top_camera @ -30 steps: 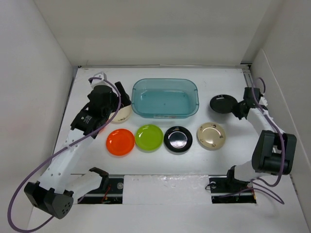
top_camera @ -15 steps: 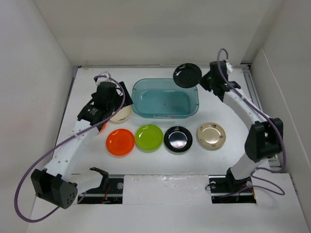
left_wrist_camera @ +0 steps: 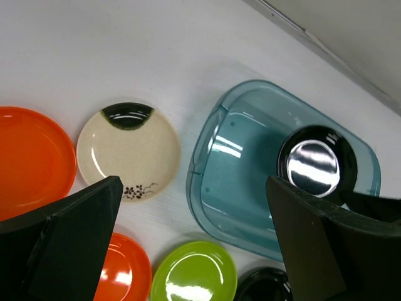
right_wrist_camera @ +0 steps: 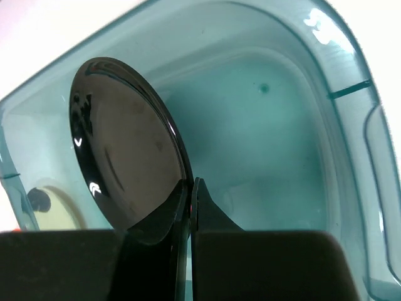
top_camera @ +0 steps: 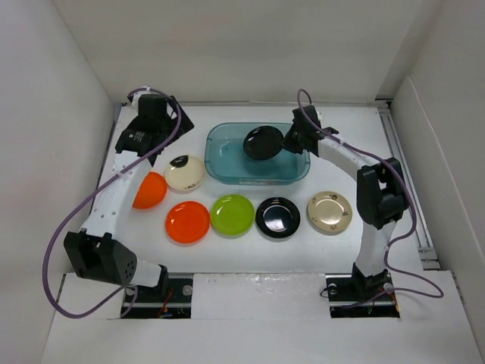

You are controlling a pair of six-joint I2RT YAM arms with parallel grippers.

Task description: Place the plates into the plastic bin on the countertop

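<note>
On the white countertop (top_camera: 341, 129) I saw the teal plastic bin (top_camera: 227, 173) at the far middle. My right gripper (top_camera: 286, 140) was clamped on a black plate (top_camera: 263, 142), tilted over the bin, while my left gripper (top_camera: 151, 130) hung wide open and empty at the far left. Outside the bin lay a cream plate (top_camera: 185, 173) and an orange plate (top_camera: 149, 190). Nearer me was a row: orange plate (top_camera: 187, 221), lime plate (top_camera: 232, 214), other black plate (top_camera: 277, 217), beige plate (top_camera: 329, 212).

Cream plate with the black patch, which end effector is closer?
Left. The left end effector hovers just beyond the cream plate; the right end effector holds a black plate over the bin.
</note>
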